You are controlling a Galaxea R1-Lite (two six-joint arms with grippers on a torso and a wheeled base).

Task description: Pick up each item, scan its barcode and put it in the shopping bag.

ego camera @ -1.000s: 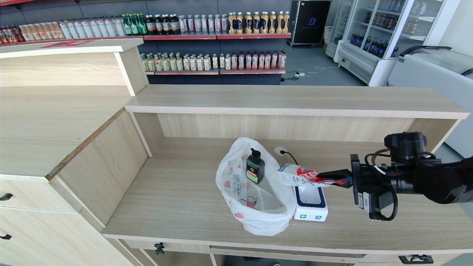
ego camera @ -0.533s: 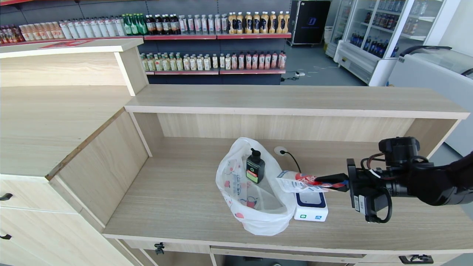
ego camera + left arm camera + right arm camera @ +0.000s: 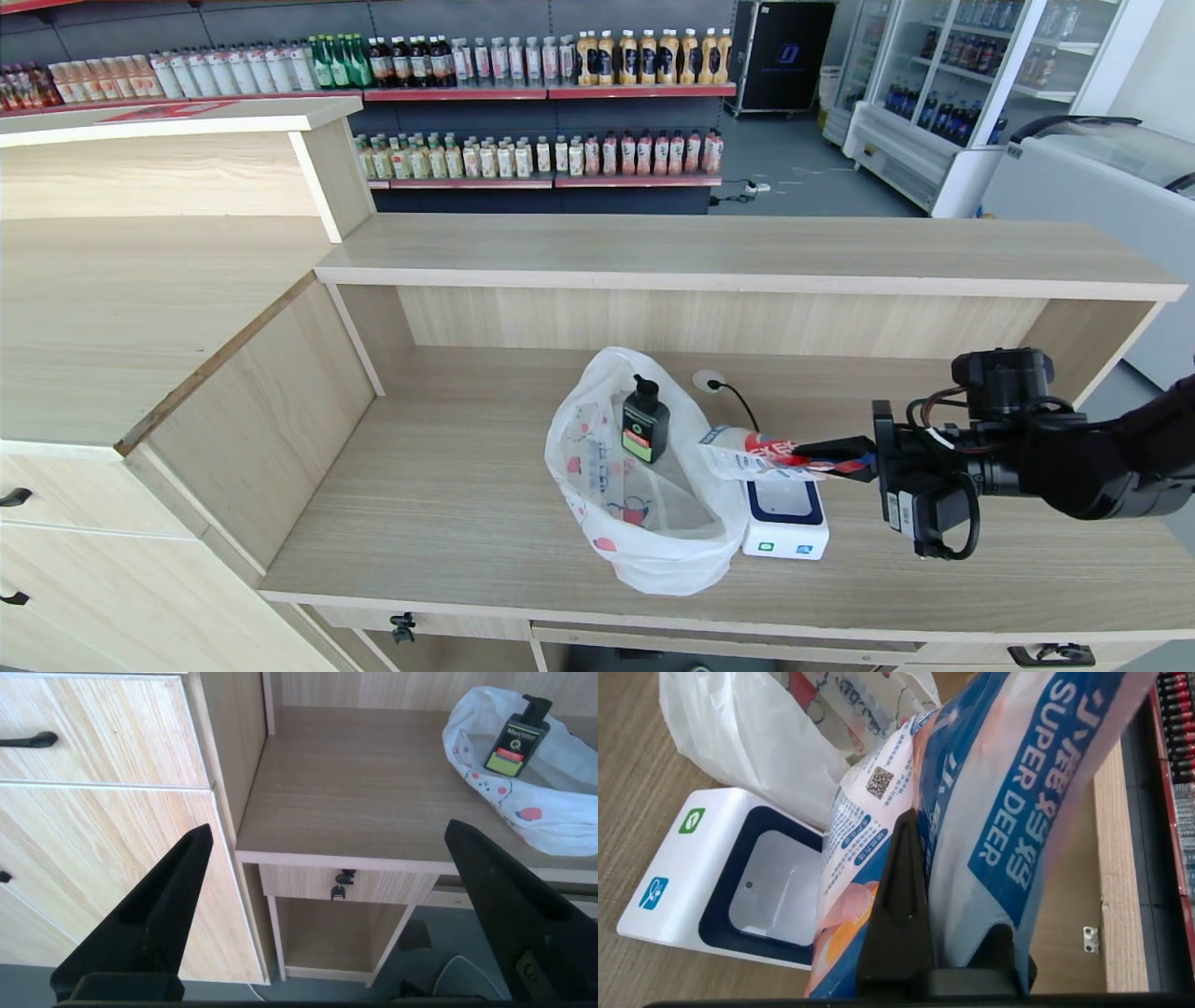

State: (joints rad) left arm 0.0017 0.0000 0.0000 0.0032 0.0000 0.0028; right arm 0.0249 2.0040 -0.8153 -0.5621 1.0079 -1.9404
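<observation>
At the left, the left pincer (image 3: 327, 829) is hanging high in front of the desk's (image 3: 448, 504) near left corner, beside the pale wood drawers (image 3: 93, 793); its two dark fingers (image 3: 159, 905) are spreading wide apart and gripping nothing. Further along, toward the middle of the desk, the white shopping bag (image 3: 644, 523) with red and blue spots is sitting with its mouth gaping upward. A black pump bottle (image 3: 644, 422) with a green and red label is standing upright inside it, leaning against the far wall of the bag. Just behind the bag, a black cable (image 3: 738, 397) is running out of a round white socket (image 3: 709, 380) in the desk top. Just beside the bag's right side, the white scanner (image 3: 784, 523) with its dark blue framed window is lying on the desk, touching the plastic of the bag. Over the scanner's far end, a red, white and blue packet (image 3: 756, 453) is being held in the air, lying roughly level, with its free left end reaching over the right rim of the bag. From the right, the right pincer (image 3: 805, 453) is clamping the packet's right end between its narrowed black fingers, one finger (image 3: 901, 905) pressing against the printed side. In the right wrist view the scanner's window is showing below the packet
</observation>
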